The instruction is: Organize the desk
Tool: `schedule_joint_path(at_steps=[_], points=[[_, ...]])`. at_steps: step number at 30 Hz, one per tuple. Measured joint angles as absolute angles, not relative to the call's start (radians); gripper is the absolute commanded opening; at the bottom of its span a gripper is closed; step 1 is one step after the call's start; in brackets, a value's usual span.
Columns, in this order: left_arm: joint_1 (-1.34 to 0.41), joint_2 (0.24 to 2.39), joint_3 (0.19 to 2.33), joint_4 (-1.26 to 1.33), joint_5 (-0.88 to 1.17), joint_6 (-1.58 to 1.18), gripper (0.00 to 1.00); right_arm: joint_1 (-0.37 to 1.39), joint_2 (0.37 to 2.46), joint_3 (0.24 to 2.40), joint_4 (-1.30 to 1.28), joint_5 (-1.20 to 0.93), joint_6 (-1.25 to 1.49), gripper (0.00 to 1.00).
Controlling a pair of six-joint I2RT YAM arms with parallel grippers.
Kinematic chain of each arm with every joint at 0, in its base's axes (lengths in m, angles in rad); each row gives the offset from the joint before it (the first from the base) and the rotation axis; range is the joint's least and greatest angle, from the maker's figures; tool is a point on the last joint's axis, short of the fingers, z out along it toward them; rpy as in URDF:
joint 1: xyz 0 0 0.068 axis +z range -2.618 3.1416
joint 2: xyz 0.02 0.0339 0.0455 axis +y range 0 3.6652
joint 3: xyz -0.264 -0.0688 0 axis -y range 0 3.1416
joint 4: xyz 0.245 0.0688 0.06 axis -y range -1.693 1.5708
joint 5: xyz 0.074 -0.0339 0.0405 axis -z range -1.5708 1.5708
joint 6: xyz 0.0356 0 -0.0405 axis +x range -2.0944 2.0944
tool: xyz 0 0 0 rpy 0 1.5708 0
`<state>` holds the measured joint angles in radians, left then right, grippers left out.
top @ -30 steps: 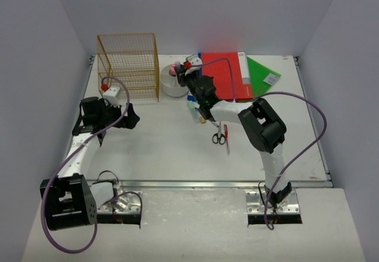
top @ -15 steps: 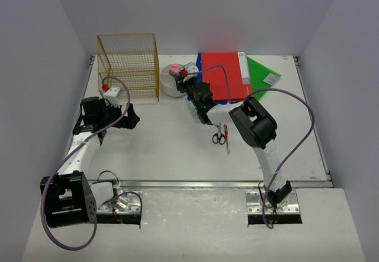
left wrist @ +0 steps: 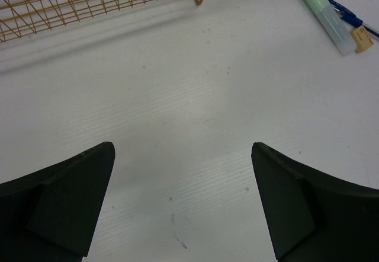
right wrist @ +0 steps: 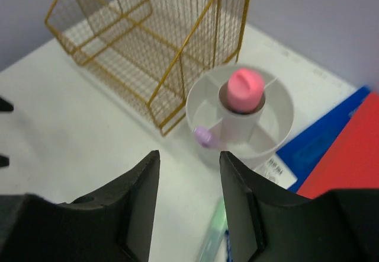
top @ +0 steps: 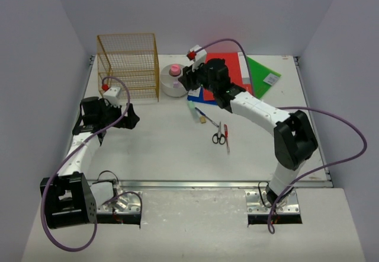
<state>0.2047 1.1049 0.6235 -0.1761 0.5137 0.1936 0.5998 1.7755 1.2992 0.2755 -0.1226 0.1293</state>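
Figure: top and wrist views of the white bench (top: 166, 149), which is lying flat between pale walls with a metal rail along its near edge. The left jaws are standing wide apart and holding nothing, hanging low over a bare stretch of bench just in front of the gold wire rack (top: 129, 66). In the left wrist view, a pale green tube (left wrist: 324, 14) and a blue pen (left wrist: 346, 16) are lying well beyond them to the right. The right jaws are standing partly apart, with nothing between them. They are hovering above the far middle of the bench, beside a round white caddy (right wrist: 249, 153) that is holding a pink-topped item (right wrist: 245, 89) (a small lilac piece (right wrist: 204, 136) is resting at its rim). A red folder (top: 228, 66) and a green folder (top: 263, 75) are lying behind the right arm. Scissors (top: 219, 135) and a red pen (top: 226, 137) are lying mid-bench, apart from both jaws.
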Motion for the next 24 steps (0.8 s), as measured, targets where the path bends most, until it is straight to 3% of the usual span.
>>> schedule_joint_path(at_steps=[9,24], points=[[0.205,1.073,0.624,-0.176,0.514,0.194,1.0,0.6,1.814,1.171,-0.071,-0.091,0.241,0.46],[0.208,1.073,0.622,-0.176,0.513,0.197,1.0,0.6,2.138,1.367,0.066,0.056,0.273,0.45]])
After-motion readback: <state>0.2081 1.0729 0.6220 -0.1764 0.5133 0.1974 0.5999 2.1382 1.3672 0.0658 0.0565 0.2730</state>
